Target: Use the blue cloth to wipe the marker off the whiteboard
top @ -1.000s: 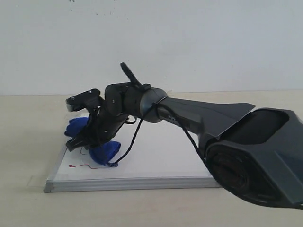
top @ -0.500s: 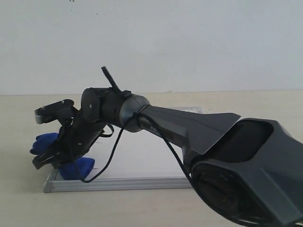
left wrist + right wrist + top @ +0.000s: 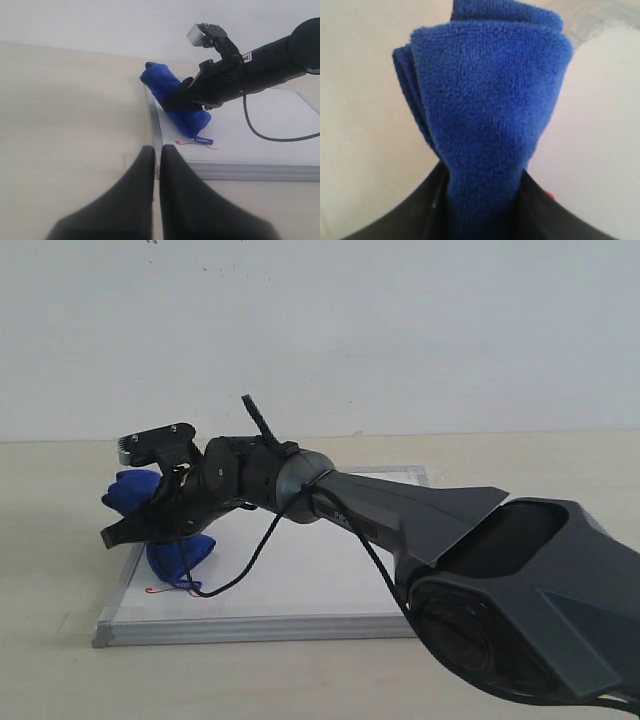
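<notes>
My left gripper point(image 3: 156, 150) hangs over the beige table point(image 3: 50, 570), fingers nearly together, holding nothing. My right gripper point(image 3: 150, 527), tips buried in plush, clamps the blue cloth point(image 3: 172, 552) at the whiteboard point(image 3: 320, 570)'s left edge. Only a short red marker point(image 3: 160, 590) line shows. The wall point(image 3: 400, 330) is blank white.

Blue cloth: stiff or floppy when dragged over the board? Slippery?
Probably floppy: the blue cloth folds in plush layers and droops past the right claw. Likely light: it is small beside the whiteboard. Its pile should drag rather than slip there.
</notes>
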`<move>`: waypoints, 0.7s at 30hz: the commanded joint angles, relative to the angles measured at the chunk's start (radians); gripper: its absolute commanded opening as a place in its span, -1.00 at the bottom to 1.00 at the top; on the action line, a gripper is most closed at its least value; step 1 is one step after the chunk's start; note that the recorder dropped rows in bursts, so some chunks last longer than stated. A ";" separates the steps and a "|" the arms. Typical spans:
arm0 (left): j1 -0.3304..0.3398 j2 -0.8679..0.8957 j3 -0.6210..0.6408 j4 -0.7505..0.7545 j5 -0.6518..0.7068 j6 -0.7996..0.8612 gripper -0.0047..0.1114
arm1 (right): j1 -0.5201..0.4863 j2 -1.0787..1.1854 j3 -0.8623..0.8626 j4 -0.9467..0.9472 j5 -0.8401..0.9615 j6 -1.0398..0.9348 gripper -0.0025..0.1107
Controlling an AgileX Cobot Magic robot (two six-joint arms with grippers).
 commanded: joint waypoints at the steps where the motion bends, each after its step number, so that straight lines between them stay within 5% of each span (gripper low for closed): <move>1: -0.002 -0.003 0.003 0.000 -0.009 -0.010 -0.85 | -0.005 -0.003 -0.005 -0.010 -0.107 0.058 -0.96; 14: -0.002 -0.003 0.003 0.000 -0.009 -0.010 -0.85 | -0.018 0.006 -0.005 -0.010 -0.325 0.131 -0.96; 21: -0.002 -0.003 0.003 0.000 -0.009 -0.010 -0.85 | -0.019 0.036 -0.009 -0.006 -0.141 0.158 -0.96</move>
